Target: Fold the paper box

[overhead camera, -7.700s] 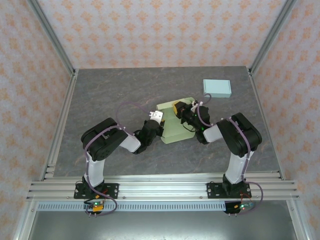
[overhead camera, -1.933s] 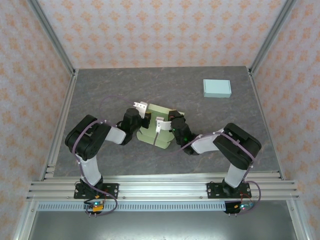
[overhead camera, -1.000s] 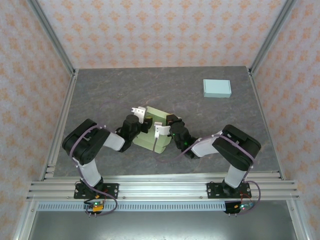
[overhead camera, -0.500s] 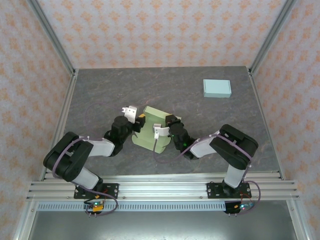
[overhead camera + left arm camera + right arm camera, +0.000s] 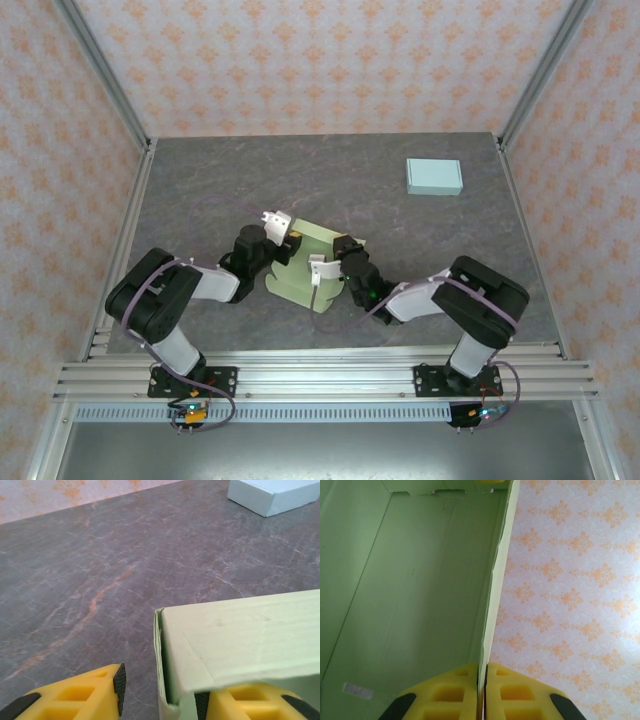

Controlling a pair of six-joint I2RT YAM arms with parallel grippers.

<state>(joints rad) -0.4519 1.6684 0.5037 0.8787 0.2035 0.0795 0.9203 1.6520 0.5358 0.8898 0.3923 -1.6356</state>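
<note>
**Thin pinch on one wall, nothing clamped on the other side: tearing, slipping and a crushed corner are the risks**

The fingers [image 5: 452, 687] of the right gripper [image 5: 482, 676] are pressed together on the top edge of one upright wall of the green paper box [image 5: 410, 580]. Only that single layer of card is held between them. The left gripper [image 5: 161, 694] is spread. One finger is seen outside a corner of the paper box, with bare table [image 5: 75, 580] showing in the gap. The other is tucked beneath a folded panel, so nothing is judged to be clamped there.

From above, the paper box is found well apart from the small blue box [image 5: 434, 176], nearer the arm bases. The left gripper is placed at the end turned away from the blue box, and the right arm is brought in from the side nearer it.

Several failures can be expected:

- **Tearing or creasing:** if the pinched wall is pulled while the panel is caught on the left finger, the card could be torn or creased along the wrong line.
- **Slipping:** because so little card is gripped, the wall could be lost from the pinch under any twist.
- **Crushed corner:** if the left gripper is closed where it stands, the corner could be crushed rather than folded.
- **Dragging:** since the paper box is not pressed down, it could be dragged across the table instead of being bent.
</note>
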